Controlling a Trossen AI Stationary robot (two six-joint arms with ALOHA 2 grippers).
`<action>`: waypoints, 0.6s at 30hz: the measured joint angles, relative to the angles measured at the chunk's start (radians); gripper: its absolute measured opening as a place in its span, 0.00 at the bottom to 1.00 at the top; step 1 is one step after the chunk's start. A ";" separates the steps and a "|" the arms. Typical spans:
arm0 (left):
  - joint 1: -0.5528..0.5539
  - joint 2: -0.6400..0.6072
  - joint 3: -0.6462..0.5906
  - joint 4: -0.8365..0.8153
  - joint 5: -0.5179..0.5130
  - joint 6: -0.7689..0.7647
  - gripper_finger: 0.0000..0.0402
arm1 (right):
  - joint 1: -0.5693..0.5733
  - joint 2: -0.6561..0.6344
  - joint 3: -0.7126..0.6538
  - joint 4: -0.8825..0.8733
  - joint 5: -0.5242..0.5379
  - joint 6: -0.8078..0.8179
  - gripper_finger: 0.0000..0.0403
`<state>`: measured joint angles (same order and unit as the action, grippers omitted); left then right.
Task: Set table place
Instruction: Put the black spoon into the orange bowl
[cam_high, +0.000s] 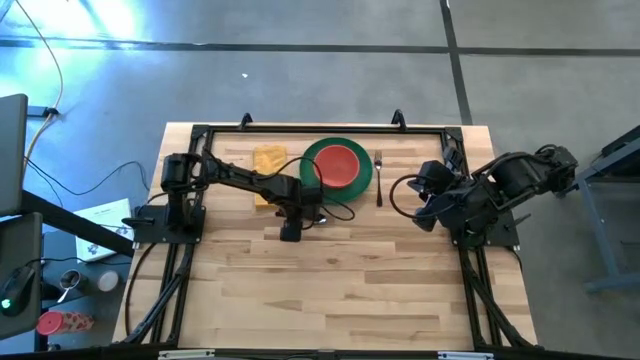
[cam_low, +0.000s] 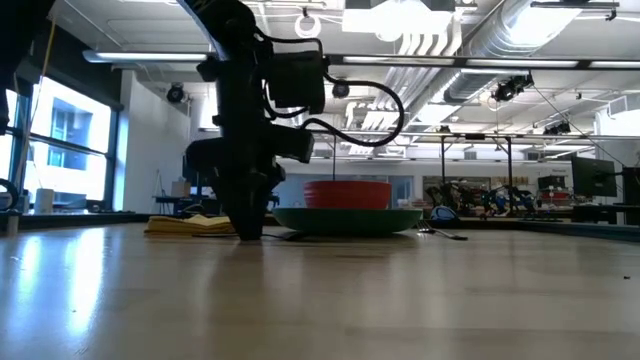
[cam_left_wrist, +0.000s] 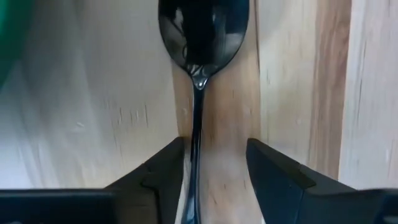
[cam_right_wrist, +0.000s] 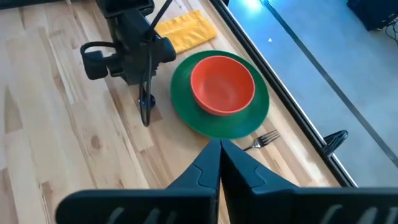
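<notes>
A dark metal spoon lies flat on the pale plank table, just off the near left edge of the green plate. My left gripper is open and points down over it. Its fingers stand on either side of the spoon's handle, with the spoon's bowl beyond the fingertips. A red bowl sits on the plate. The fork lies right of the plate and the yellow napkin left of it. My right gripper is shut and waits at the table's right side. My left gripper comes from above, pointing down, with its fingers along the spoon's handle. The handle runs close beside one finger, with a wide gap to the other. I cannot tell whether that finger touches it. The spoon lies flat on the table.
The plate, bowl, fork and napkin sit together near the far edge, close to my left gripper. Bare planks fill the near half of the table. My right arm is folded over its base at the right edge.
</notes>
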<state>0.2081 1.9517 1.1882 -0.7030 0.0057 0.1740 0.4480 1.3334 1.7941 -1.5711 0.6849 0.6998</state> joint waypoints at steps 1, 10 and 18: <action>0.000 -0.001 -0.005 0.002 -0.004 -0.014 0.38 | 0.000 0.000 0.000 0.000 0.000 0.000 0.00; -0.001 0.000 -0.008 0.024 -0.043 -0.173 0.03 | 0.000 0.000 0.000 0.000 0.036 -0.007 0.00; -0.043 -0.069 0.207 -0.257 -0.145 -0.203 0.01 | 0.000 0.000 0.000 0.000 0.044 -0.028 0.00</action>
<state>0.1647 1.8824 1.3950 -0.9600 -0.1391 -0.0290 0.4480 1.3337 1.7943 -1.5709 0.7292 0.6715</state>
